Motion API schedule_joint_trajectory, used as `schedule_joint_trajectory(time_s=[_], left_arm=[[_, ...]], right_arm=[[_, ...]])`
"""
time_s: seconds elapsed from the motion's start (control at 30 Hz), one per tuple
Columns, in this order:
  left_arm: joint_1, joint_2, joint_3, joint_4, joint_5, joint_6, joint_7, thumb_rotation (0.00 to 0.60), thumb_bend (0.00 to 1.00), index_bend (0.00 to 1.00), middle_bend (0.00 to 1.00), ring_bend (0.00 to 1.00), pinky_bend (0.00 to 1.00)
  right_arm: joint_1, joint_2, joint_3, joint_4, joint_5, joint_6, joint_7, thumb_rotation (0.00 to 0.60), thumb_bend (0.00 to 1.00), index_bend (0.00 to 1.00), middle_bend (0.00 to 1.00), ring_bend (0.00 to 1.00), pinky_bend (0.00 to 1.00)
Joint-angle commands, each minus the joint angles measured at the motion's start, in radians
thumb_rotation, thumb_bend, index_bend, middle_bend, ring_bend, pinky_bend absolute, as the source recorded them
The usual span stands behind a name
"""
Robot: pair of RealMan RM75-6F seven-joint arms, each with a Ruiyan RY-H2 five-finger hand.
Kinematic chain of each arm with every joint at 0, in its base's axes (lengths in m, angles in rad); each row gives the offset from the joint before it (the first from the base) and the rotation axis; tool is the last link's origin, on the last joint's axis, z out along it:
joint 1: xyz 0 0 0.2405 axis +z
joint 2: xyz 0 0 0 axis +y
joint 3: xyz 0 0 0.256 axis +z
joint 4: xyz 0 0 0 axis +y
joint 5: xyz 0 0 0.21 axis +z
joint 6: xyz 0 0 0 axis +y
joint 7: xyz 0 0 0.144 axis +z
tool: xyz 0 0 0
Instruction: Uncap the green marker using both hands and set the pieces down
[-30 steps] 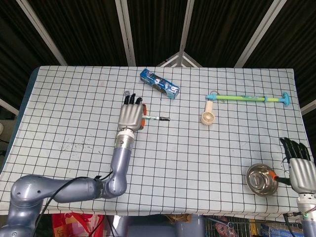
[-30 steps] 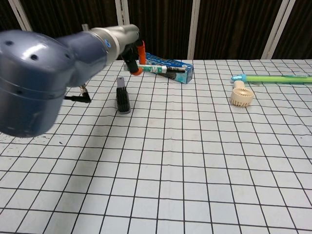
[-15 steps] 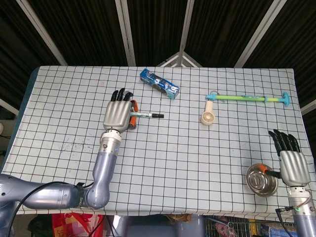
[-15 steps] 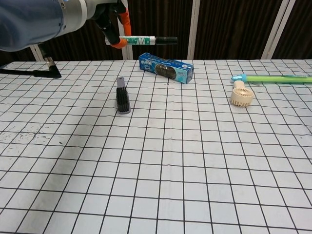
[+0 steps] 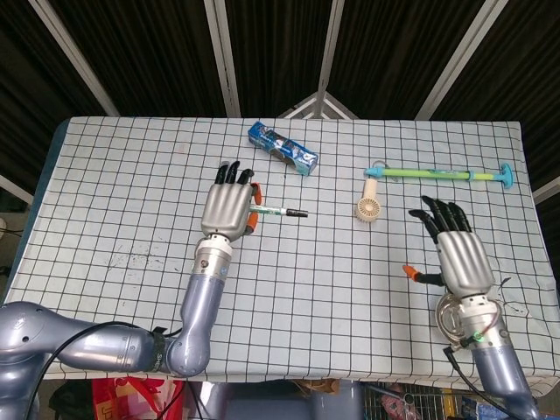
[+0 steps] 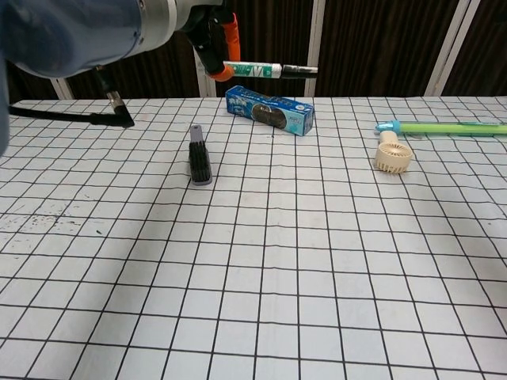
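My left hand (image 5: 229,209) (image 6: 212,36) grips the green marker (image 5: 278,211) (image 6: 265,70) and holds it level in the air above the table, its black cap pointing to the right. The marker body is white and green. My right hand (image 5: 458,252) hovers at the right with its fingers spread and nothing in it, well apart from the marker. It shows only in the head view.
A blue box (image 5: 282,149) (image 6: 269,108) lies at the back centre. A small beige fan (image 5: 367,202) (image 6: 392,154) and a long green stick (image 5: 442,175) (image 6: 451,127) lie to the right. A steel bowl (image 5: 455,319) sits under my right wrist. A grey brush (image 6: 199,158) lies at the left.
My left hand carried the marker a little to the right. My right hand rose from beside the bowl and moved left and inward, fingers spread.
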Motion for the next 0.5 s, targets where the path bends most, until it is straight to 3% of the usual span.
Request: schedule_joint_trajectory(time_s=[0.03,0.3,0.5], left_arm=[[-0.013,-0.017,0.001,0.019,0.004,-0.004,-0.011,0.6,0.57,0.6,0.16,0.0,0.0],[-0.016,-0.044,0.002,0.056,0.026,-0.023,-0.069,0.6,0.57,0.6,0.16,0.0,0.0],[-0.01,-0.052,0.003,0.077,0.042,-0.046,-0.115,0.6,0.57,0.6,0.16,0.0,0.0]], right_arm=[[0.141,-0.09,0.078,-0.069,0.171,-0.012,-0.174,0.6,0.18,0.25,0.08,0.08,0.02],[0.33,-0.247,0.158,-0.031,0.414,0.044,-0.344,0.6,0.18,0.29,0.08,0.09,0.02],[0.421,-0.316,0.18,0.01,0.536,0.084,-0.405,0.6,0.19,0.34,0.08,0.1,0.02]])
